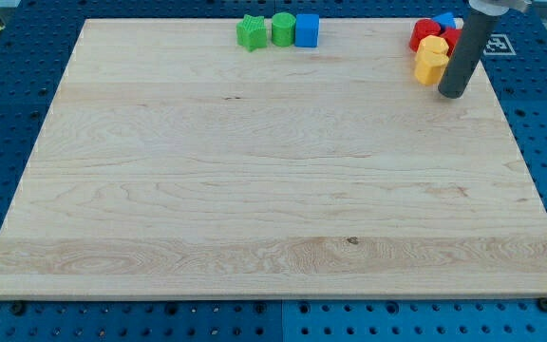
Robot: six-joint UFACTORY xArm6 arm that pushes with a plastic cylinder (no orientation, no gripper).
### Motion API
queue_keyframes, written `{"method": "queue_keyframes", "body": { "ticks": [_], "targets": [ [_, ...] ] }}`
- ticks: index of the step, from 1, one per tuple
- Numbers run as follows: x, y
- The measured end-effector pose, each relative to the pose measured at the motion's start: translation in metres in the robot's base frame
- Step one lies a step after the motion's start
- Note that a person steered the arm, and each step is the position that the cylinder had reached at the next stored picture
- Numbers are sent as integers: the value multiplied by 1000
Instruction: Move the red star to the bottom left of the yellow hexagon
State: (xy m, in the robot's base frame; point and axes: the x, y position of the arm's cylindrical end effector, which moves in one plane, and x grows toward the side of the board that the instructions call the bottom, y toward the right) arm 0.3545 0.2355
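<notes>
A cluster of blocks sits at the board's top right. A red block [424,33] lies at its left and a second red block [454,39] is partly hidden behind my rod; I cannot tell which is the star. A yellow hexagon-like block [434,47] lies between them, with another yellow block [428,68] just below it. A small blue block [445,20] sits at the top of the cluster. My tip [452,93] rests just right of and slightly below the lower yellow block, very close to it.
A green star [250,32], a green cylinder [282,29] and a blue cube [307,29] stand in a row at the top middle edge of the wooden board [254,190]. A blue pegboard surrounds the board.
</notes>
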Motion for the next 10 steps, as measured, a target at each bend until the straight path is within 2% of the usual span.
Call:
{"method": "queue_keyframes", "body": {
  "ticks": [10],
  "targets": [
    [1,35]
  ]
}}
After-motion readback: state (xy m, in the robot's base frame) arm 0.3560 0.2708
